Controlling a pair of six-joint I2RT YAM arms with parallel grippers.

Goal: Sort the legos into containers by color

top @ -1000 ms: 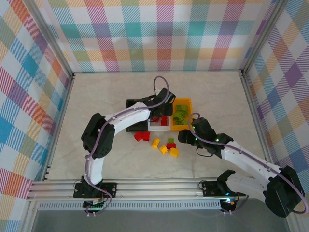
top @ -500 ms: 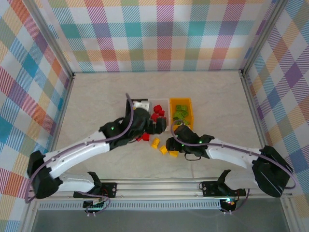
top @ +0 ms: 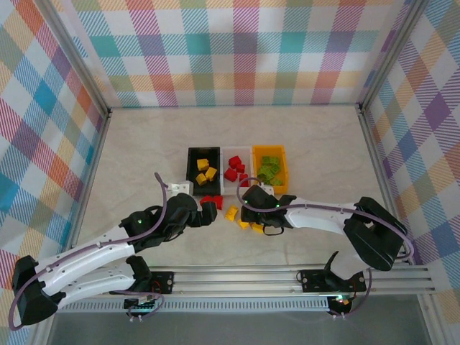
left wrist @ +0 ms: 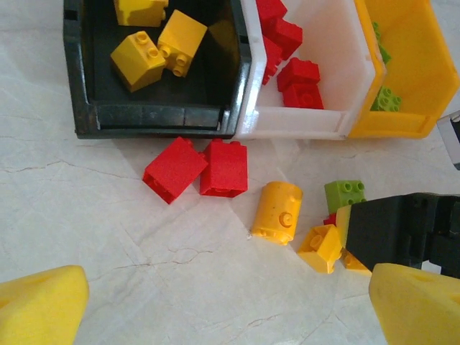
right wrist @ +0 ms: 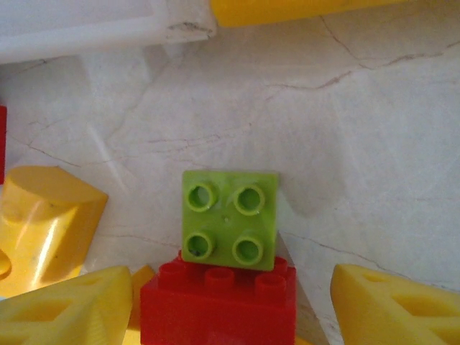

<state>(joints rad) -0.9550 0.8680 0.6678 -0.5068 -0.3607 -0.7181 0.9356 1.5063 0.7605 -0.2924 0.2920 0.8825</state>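
Observation:
Three containers stand in a row: a black bin with yellow legos, a white bin with red ones, and an orange-yellow bin with green ones. Loose legos lie in front of them: two red bricks side by side, a yellow cylinder, a yellow brick and a green brick touching a red brick. My left gripper hangs open over bare table near the red pair. The right gripper is open, its fingers on either side of that red brick.
The right gripper's black body sits close to my left gripper's right fingertip. Metal rails and checkered walls enclose the table. The white bin's front rim lies just beyond the green brick.
My left arm has drawn back from over the white bin to the near side of the loose bricks, its jaws now wider. The right gripper has shifted left over the green and red bricks.

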